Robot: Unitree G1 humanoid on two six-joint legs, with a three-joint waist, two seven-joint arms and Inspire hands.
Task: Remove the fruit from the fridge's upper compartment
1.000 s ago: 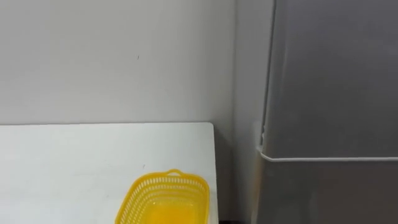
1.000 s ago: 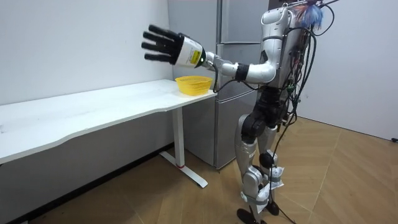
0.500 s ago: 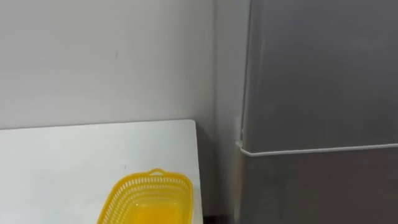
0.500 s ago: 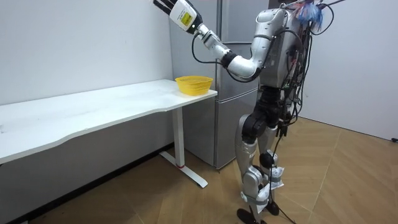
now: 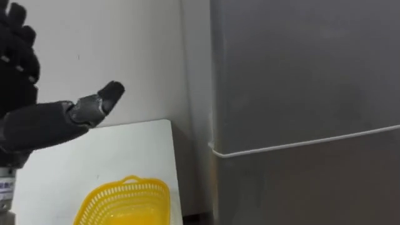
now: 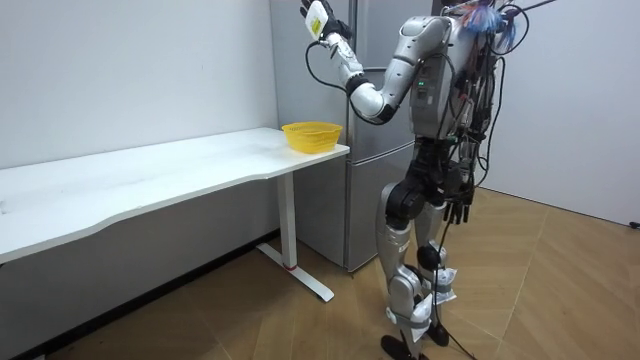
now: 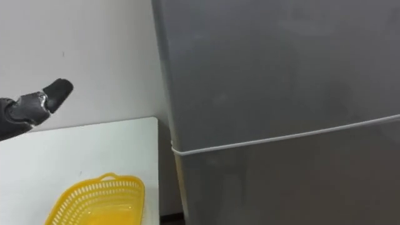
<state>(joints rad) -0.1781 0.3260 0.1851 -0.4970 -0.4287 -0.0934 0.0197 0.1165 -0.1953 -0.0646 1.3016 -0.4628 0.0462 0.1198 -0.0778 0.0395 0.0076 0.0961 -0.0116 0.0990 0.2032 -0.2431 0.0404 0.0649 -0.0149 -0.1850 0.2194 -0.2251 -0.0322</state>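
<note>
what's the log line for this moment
left hand: open, raised by fridge | right hand: low at side | fridge: doors shut | basket: on table

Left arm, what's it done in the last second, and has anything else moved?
The left hand swung from over the table up toward the upper fridge door, open and empty. The eye view shifted toward the fridge. The yellow basket stayed on the table corner; the door stayed shut.

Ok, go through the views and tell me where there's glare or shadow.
Left eye view: the fridge door shows a soft sheen, no hard glare, with a dark gap beside the table. Right eye view: the left hand reads dark against the bright wall. Room view: even light, a soft shadow under the table.
</note>
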